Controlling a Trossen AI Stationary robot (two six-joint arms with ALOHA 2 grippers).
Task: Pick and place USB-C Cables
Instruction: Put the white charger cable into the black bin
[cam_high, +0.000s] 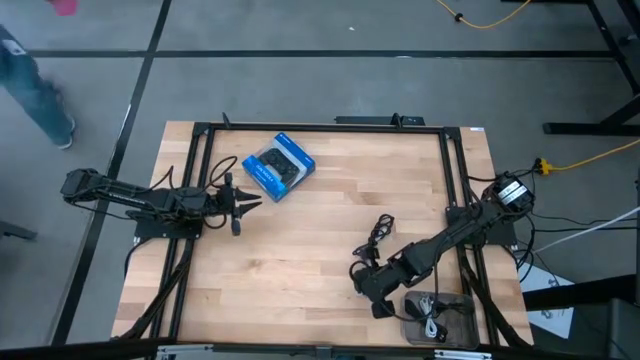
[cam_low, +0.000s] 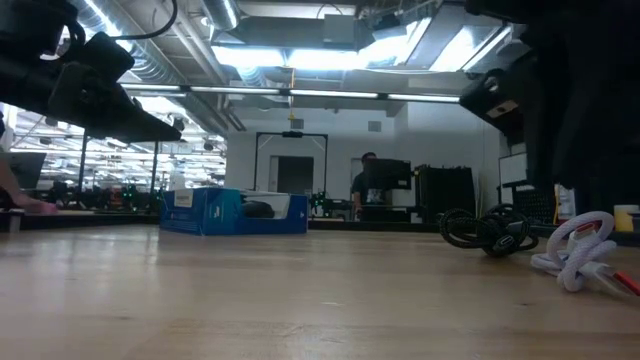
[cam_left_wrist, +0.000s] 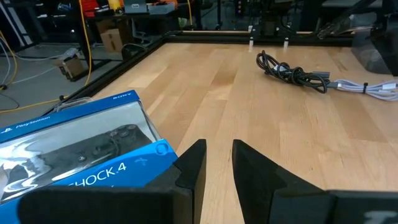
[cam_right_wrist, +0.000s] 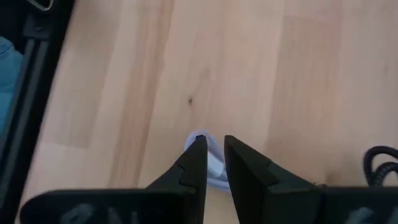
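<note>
A white-grey USB-C cable (cam_right_wrist: 214, 169) lies bundled on the wooden table, also seen in the low view (cam_low: 578, 252) and the left wrist view (cam_left_wrist: 367, 88). My right gripper (cam_right_wrist: 214, 152) is low over it near the table's near right part (cam_high: 362, 283), still slightly open. A black USB-C cable (cam_high: 378, 232) lies coiled just beyond it (cam_low: 485, 230). My left gripper (cam_left_wrist: 217, 146) hovers shut by the blue controller box (cam_high: 278, 167) at the table's left (cam_high: 255, 203), touching nothing. My right gripper is above the white-grey cable's bundled loops (cam_right_wrist: 211, 163), coming from above and slanting down. In the low view the cable's lower loops (cam_low: 570, 268) rest on the table.
A clear tray (cam_high: 462, 335) at the near right corner holds more cables. The blue box (cam_left_wrist: 74, 155) lies flat at the far left. A black frame (cam_high: 455, 180) borders the table. Bare wood spreads across the middle. People stand in the room beyond.
</note>
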